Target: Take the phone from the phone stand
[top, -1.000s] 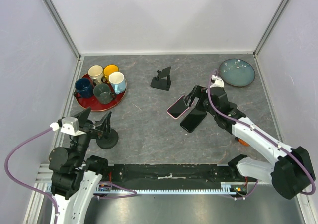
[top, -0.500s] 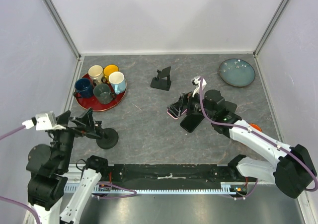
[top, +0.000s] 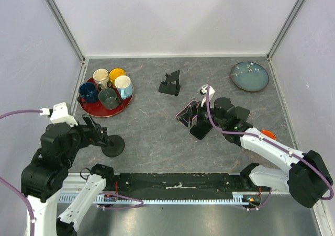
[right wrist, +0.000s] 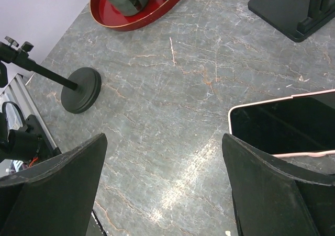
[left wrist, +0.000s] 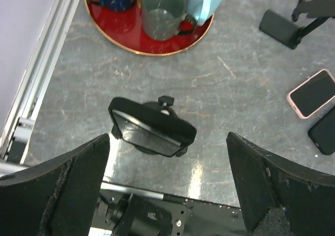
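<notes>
A black phone sits tilted on a round-based phone stand at the near left of the table. My left gripper is open and hangs above it, one finger on each side, touching nothing. In the top view the left gripper partly hides the phone. My right gripper is open and empty, low over the table. Its right finger is over a pink-cased phone lying flat. The round stand shows far left in the right wrist view.
A second black phone lies flat beside the pink one. An empty rectangular-based stand stands at the back middle. A red tray of mugs is at the back left, a teal plate at the back right.
My left arm has drawn back to the left, its gripper now above the phone on the stand. My right gripper has swung left and down over the pink phone.
</notes>
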Motion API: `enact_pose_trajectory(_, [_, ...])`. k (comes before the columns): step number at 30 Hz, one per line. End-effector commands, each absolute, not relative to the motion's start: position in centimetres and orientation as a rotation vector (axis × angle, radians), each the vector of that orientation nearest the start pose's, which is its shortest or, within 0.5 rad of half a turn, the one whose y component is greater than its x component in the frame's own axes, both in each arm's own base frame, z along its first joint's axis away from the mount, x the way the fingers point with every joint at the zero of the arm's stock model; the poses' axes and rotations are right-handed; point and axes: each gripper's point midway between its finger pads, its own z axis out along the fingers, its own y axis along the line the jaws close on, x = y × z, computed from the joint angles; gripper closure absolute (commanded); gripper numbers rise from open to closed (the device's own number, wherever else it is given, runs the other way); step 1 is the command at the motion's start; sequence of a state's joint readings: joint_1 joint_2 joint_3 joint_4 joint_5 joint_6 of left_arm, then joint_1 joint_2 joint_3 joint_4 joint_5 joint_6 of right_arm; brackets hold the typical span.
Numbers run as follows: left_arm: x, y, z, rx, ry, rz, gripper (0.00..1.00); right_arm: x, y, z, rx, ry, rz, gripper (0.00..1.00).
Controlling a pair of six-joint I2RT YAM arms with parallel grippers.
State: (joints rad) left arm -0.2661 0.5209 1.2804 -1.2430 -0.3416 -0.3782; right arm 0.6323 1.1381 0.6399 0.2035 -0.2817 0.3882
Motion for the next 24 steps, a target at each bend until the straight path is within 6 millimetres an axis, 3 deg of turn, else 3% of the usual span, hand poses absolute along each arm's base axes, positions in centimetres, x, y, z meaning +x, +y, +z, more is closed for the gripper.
enact_pose_trajectory(1, [11.9, 1.9, 29.3, -0.444, 2.081, -0.006, 0.00, 26.0, 27.6, 19.4, -0.500, 1.844, 0.969, 0.02])
enact_pose_trajectory(8, [12.1, 2.8, 29.2, -0.475, 2.061, 0.046, 0.00, 25.8, 27.5, 18.7, -0.508, 1.843, 0.969, 0.02])
enact_pose_trajectory(11, [13.2, 1.9, 29.4, -0.401, 2.014, -0.001, 0.00, 25.6, 27.5, 18.4, -0.512, 1.843, 0.975, 0.02])
enact_pose_trajectory(24, [15.6, 2.5, 28.6, -0.393, 1.979, 0.077, 0.00, 25.6, 27.2, 17.6, -0.500, 1.847, 0.961, 0.02])
